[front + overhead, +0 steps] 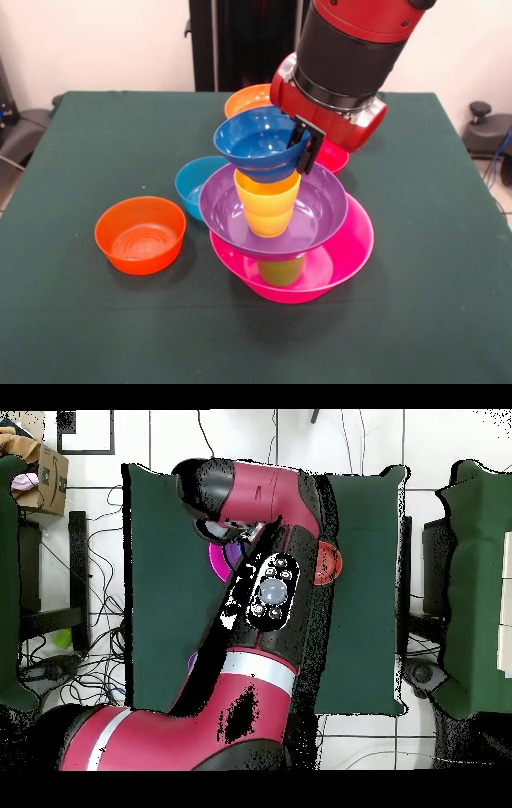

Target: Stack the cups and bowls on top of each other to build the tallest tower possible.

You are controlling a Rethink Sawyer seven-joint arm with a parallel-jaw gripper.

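The tower stands mid-table. Its base is the big pink bowl (352, 248), with the lime green cup (282, 270) in it. The big purple bowl (320, 212) sits on that cup, and the yellow cup (268, 204) stands in the purple bowl. On top is the dark blue bowl (256, 144), tilted slightly toward the camera. My gripper (306, 148) is shut on that bowl's right rim, one black finger inside and one outside. In the overhead view the arm hides the gripper and most of the tower; only slivers of the pink and purple bowls show.
A small orange bowl (140, 234) (328, 566) sits alone left of the tower. The light blue bowl (194, 186) is just behind the tower's left side. The big orange bowl (246, 100) and the red bowl (334, 156) lie further back, partly behind the arm.
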